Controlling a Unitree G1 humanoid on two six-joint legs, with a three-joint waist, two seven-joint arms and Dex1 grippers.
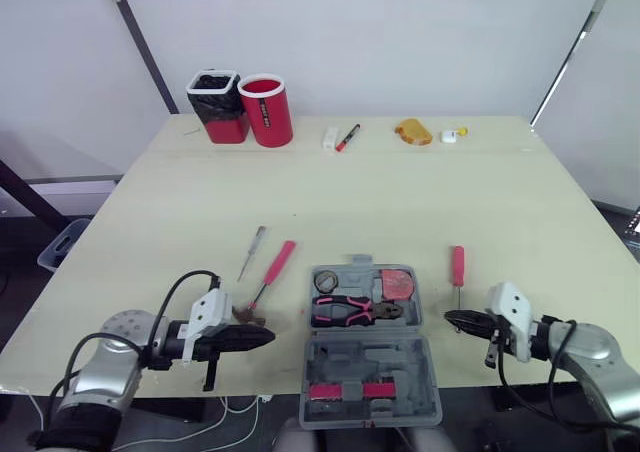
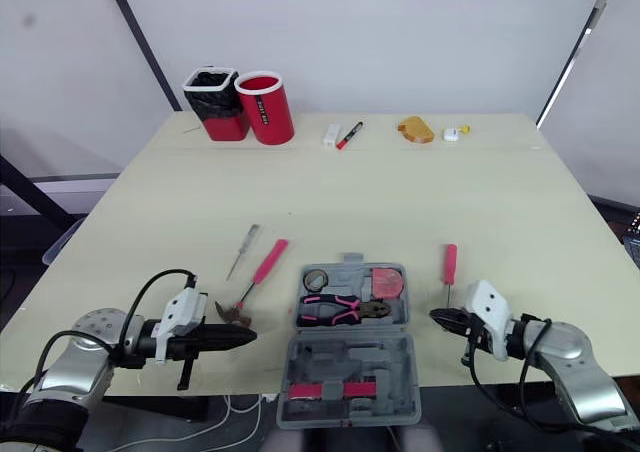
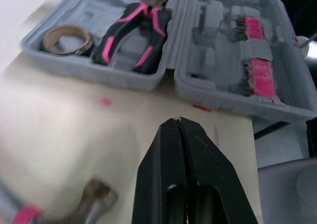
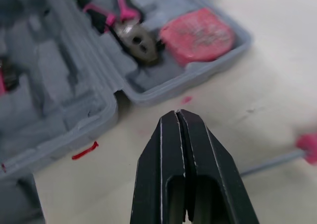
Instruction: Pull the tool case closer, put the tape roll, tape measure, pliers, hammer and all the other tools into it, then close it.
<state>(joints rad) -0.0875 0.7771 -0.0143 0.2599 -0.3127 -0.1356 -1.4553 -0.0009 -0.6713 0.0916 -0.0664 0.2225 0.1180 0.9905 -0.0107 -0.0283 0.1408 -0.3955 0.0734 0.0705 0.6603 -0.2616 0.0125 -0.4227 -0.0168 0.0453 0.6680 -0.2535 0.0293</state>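
Progress about half: tool case (image 1: pixel 400 364) open at bottom centre, holding tape roll (image 1: pixel 326 281), pliers (image 1: pixel 350 311), tape measure (image 1: pixel 397 283). You've yet to load hammer (image 1: pixel 268 275), thin screwdriver (image 1: pixel 251 252), pink screwdriver (image 1: pixel 457 269) off the counter (image 1: pixel 400 192), then close. Pressed together, empty: left gripper (image 1: pixel 262 338), right gripper (image 1: pixel 452 319).

The grey case (image 1: pixel 400 364) lies open and flat; its nearer half carries pink strips (image 1: pixel 350 389) in moulded slots; its farther half holds the tape roll (image 1: pixel 326 282) at the left end, the pink tape measure (image 1: pixel 397 283) at the right end, and the black-and-pink pliers (image 1: pixel 350 311) lying crosswise; the pink-handled hammer (image 1: pixel 272 269) lies just left of the case, slanted; a thin grey screwdriver (image 1: pixel 252 252) lies farther left; a pink-handled screwdriver (image 1: pixel 458 272) lies right of the case.
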